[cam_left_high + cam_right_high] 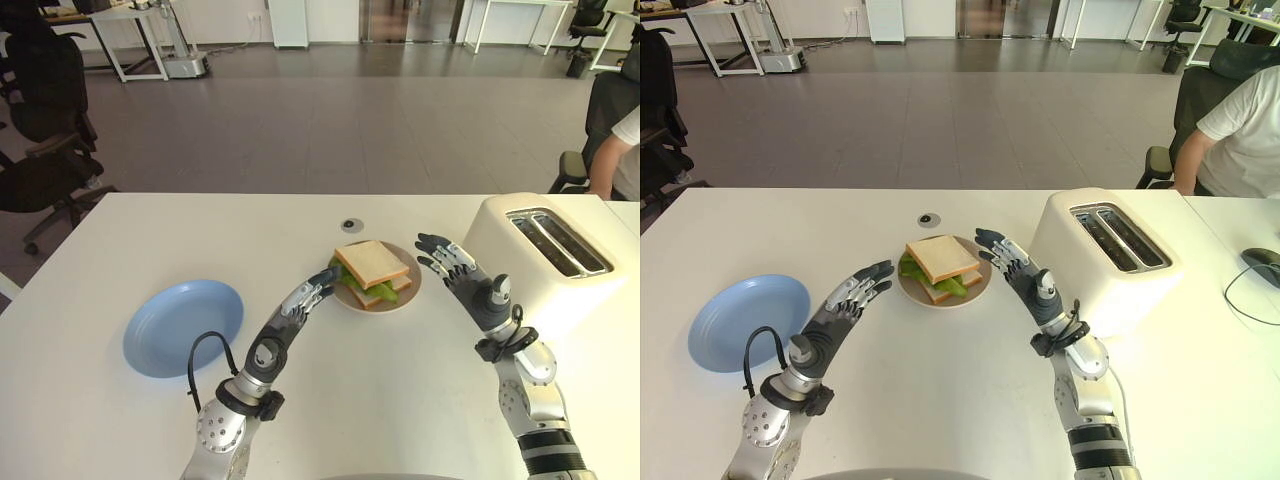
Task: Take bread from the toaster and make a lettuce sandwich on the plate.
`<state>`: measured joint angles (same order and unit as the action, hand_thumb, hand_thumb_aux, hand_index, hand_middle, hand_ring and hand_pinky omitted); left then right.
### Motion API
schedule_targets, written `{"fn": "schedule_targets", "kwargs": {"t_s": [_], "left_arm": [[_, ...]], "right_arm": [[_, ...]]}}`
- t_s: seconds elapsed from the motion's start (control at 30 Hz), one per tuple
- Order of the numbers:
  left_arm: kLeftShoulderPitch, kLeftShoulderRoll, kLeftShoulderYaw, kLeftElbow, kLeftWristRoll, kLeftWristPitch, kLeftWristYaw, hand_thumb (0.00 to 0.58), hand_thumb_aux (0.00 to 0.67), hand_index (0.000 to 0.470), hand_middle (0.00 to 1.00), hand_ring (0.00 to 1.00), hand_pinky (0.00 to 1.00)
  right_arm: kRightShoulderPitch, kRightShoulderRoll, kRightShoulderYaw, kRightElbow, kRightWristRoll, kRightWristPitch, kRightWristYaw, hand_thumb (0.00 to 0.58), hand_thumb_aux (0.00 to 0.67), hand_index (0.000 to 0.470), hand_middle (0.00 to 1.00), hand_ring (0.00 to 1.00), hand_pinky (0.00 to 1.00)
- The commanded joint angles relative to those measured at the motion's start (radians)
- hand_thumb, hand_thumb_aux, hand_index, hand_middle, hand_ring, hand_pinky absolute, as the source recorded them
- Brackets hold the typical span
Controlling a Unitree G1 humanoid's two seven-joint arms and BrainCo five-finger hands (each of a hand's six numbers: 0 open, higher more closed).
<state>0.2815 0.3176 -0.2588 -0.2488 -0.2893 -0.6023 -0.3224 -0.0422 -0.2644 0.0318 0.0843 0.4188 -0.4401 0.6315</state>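
Note:
A sandwich [372, 266] of two bread slices with green lettuce between them lies on a small tan plate [405, 297] at the table's middle. The white toaster [545, 265] stands at the right, both slots showing dark. My left hand [305, 297] hovers just left of the plate, fingers stretched out, fingertips close to the plate's rim, holding nothing. Just right of the plate, between it and the toaster, my right hand [462, 272] hovers with fingers spread and nothing in it.
An empty blue plate [183, 326] lies at the left of the white table [350, 400]. A small round grommet [351, 225] sits behind the sandwich. A black mouse [1264, 265] and cable lie on the table at far right.

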Motion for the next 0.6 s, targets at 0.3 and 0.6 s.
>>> {"fn": "schedule_targets", "kwargs": {"t_s": [0.3, 0.6], "left_arm": [[0.038, -0.044, 0.041, -0.015, -0.019, 0.001, -0.07, 0.0, 0.0, 0.0, 0.0, 0.0, 0.0], [0.024, -0.077, 0.047, -0.018, -0.025, 0.024, -0.093, 0.0, 0.0, 0.0, 0.0, 0.0, 0.0]], "right_arm": [[0.041, 0.022, -0.058, -0.065, 0.048, -0.03, 0.071, 0.0, 0.0, 0.0, 0.0, 0.0, 0.0], [0.055, 0.035, -0.07, -0.088, 0.078, -0.019, 0.111, 0.0, 0.0, 0.0, 0.0, 0.0, 0.0]]}}
